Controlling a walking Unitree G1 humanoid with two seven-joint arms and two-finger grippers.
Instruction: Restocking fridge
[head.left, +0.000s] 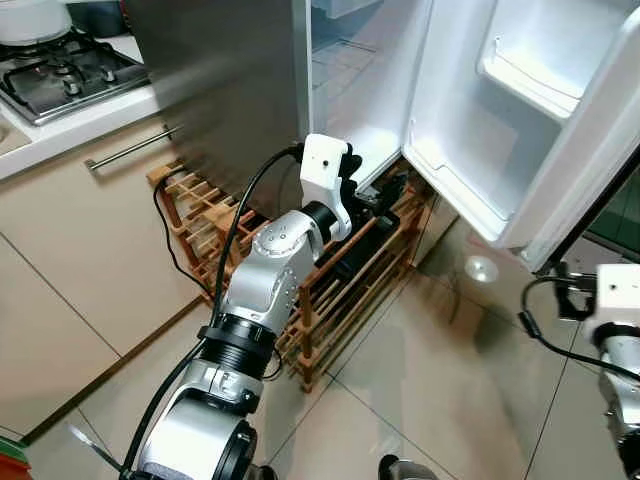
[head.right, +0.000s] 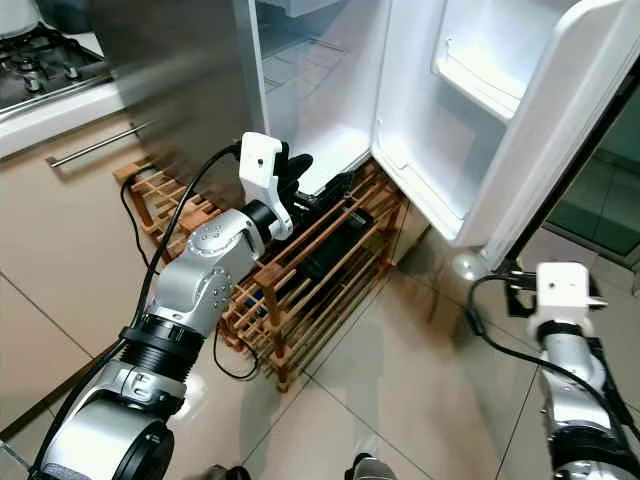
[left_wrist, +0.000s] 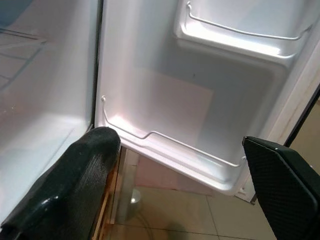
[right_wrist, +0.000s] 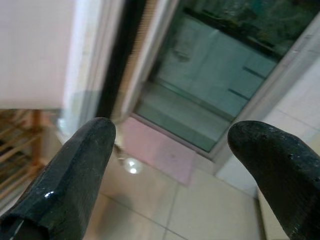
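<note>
The fridge door (head.left: 560, 150) is standing open. The left gripper (left_wrist: 180, 185) is hovering wide open and empty near its lower shelf (left_wrist: 170, 145), above the wooden rack (head.left: 330, 300). The right gripper (right_wrist: 175, 170) is gaping empty over floor tiles (right_wrist: 200, 210).

No lettering, label, brand or number can be read on anything in these views.

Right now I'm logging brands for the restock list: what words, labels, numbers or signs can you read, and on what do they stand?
None: no readable text anywhere.
Fridge door and its door shelves: plain white, no label.
Wooden rack: no markings.
Left end effector and gas hob: nothing legible.
</note>
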